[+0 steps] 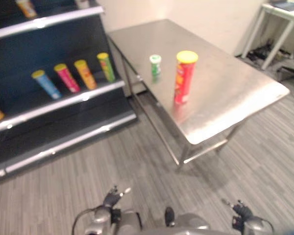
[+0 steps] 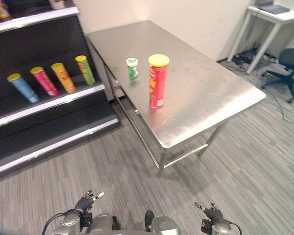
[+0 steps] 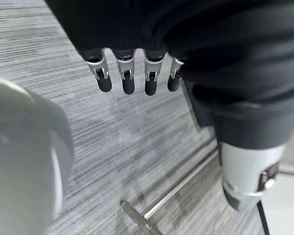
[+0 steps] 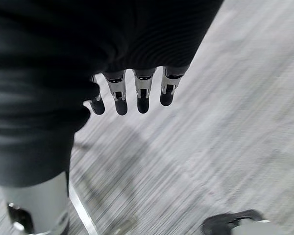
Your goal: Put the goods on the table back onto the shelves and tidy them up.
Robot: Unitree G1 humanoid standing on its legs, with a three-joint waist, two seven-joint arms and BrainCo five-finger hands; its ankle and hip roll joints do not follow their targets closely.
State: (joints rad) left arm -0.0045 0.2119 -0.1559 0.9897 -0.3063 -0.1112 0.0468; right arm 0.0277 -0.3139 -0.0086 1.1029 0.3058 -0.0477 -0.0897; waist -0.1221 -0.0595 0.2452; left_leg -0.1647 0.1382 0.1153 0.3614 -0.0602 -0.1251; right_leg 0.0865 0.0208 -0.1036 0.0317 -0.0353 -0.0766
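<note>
A red can (image 2: pixel 158 81) with a yellow lid stands upright on the steel tabletop (image 2: pixel 206 93), a small green can (image 2: pixel 132 68) near it. Five cans lean on the shelf (image 2: pixel 49 105). Both the left hand (image 2: pixel 85 201) and right hand (image 2: pixel 213 213) hang low over the floor, fingers relaxed and empty.

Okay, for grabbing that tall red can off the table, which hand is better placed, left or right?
Probably the right hand. The tall red can stands on the steel table ahead and slightly to the right, nearer that side. Both hands hang low and open, the left hand nearer the shelves.
</note>
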